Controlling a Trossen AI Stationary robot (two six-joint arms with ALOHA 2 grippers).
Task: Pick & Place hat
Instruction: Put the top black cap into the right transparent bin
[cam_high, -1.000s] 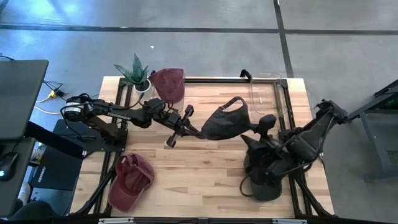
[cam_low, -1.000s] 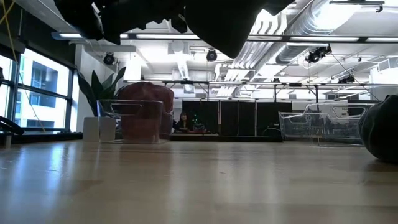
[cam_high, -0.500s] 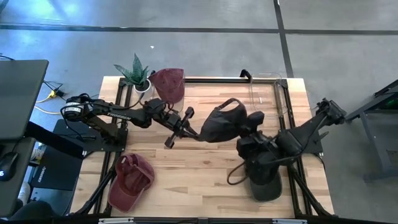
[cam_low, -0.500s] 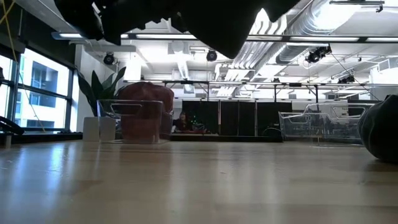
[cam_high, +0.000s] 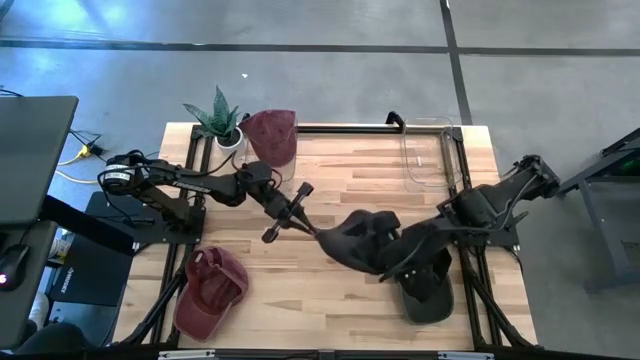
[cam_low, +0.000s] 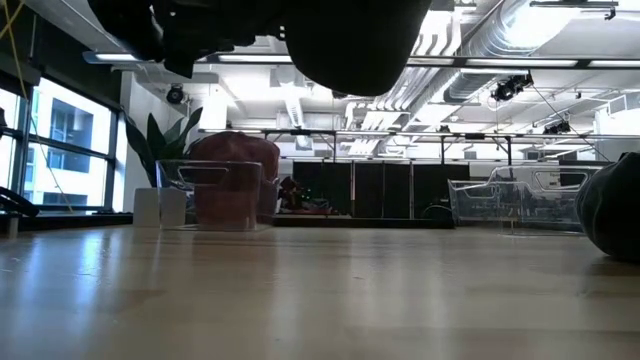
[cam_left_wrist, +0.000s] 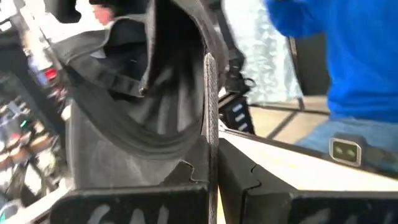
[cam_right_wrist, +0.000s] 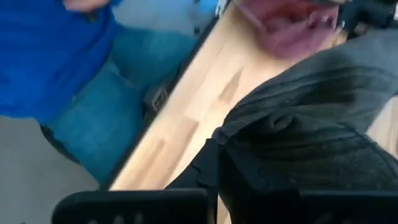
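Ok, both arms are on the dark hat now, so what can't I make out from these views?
- High view: right gripper sits over the dark hat, so its grip is hidden.
- Low view: the hat is cut off by the top edge; the left gripper shows only in part.
- Left wrist view: left gripper is pinched on the hat's edge, which fills the left of the picture and blocks part of the table.
- Right wrist view: blurred; hat fabric covers the gripper.
- High view: the black hat is partly under the right arm.

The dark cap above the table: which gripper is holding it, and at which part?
Both hold the dark cap: the left gripper pinches its edge, and the right gripper grips the opposite side.
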